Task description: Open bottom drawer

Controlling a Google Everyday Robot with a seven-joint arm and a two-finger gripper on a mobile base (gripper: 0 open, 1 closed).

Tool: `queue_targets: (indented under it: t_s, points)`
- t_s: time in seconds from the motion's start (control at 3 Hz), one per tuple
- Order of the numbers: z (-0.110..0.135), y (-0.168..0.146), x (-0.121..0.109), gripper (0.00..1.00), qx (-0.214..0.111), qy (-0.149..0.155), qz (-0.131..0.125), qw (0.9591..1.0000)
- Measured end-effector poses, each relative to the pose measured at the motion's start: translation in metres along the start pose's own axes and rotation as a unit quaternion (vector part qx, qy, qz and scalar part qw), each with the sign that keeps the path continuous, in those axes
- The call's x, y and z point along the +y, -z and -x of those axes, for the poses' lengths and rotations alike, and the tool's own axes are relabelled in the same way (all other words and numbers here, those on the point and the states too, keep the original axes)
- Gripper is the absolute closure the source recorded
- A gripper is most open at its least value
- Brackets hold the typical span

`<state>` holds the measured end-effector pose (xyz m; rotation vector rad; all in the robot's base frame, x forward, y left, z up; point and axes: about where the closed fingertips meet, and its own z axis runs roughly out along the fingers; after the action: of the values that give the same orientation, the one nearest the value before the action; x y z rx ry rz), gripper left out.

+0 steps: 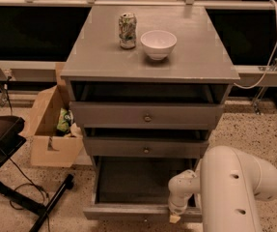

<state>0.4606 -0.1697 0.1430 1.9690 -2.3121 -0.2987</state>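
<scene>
The bottom drawer (128, 210) is the lowest of three grey drawers in the cabinet. It stands pulled out, and its deep grey inside (138, 180) shows. Its knob shows as a small bright spot on the front. My white arm (234, 187) comes in from the lower right. My gripper (175, 215) sits at the drawer's front edge, right of centre, with a pale fingertip (174, 219) showing below the front.
The two upper drawers (146, 116) are slightly ajar. A green can (127, 30) and a white bowl (158, 43) stand on the cabinet top. A cardboard box (56, 129) is on the floor at the left. A dark stand (12, 168) with a cable is at the lower left.
</scene>
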Motion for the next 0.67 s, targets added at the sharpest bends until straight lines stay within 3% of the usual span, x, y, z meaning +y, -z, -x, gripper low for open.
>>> queue_targets:
  t_s: [0.33, 0.67]
  points:
    - [0.0, 0.003, 0.001, 0.8, 0.0, 0.0, 0.0, 1.0]
    - [0.001, 0.008, 0.019, 1.0, 0.003, -0.001, 0.003, 1.0]
